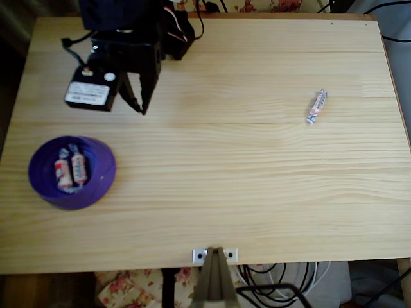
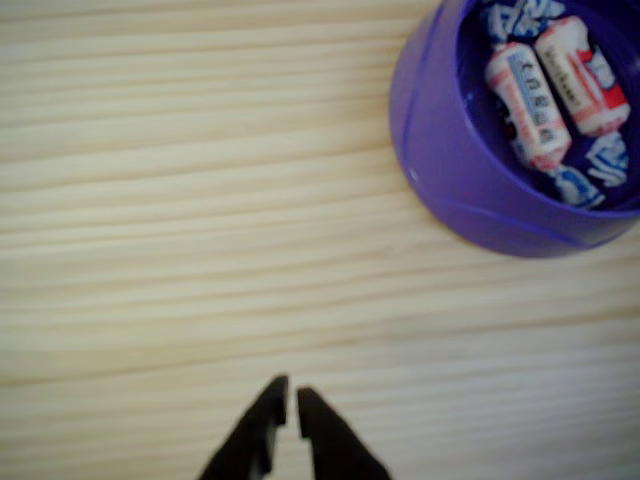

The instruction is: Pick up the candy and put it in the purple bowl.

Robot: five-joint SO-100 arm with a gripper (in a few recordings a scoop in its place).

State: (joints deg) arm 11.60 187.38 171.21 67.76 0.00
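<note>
The black arm reaches in from the far left corner of the pale wooden table in the overhead view; its gripper hangs over the left part of the table, on the far side of the purple bowl and apart from it; the two dark fingers taper to a point there. In the wrist view the gripper shows at the bottom edge, its fingertips drawn nearly together with only a thin slit of wood grain between them; they are clenched on nothing, with bare table beneath them.

The purple bowl sits near the left edge of the table in the overhead view, upright; two wrapped candies lie side by side inside it, white with red and blue print. In the wrist view the purple bowl is at the upper right, cut by the frame's edge; the two candies rest against each other on its floor, their twisted ends spread blue and white around them.

One more candy lies alone on the right part of the table in the overhead view, well apart from both bowl and gripper; it lies slightly tilted, one twisted end pointing toward the far edge and the other toward the near edge.

A small metal bracket holding a camera post is fixed at the middle of the table's near edge; cables trail below it.
</note>
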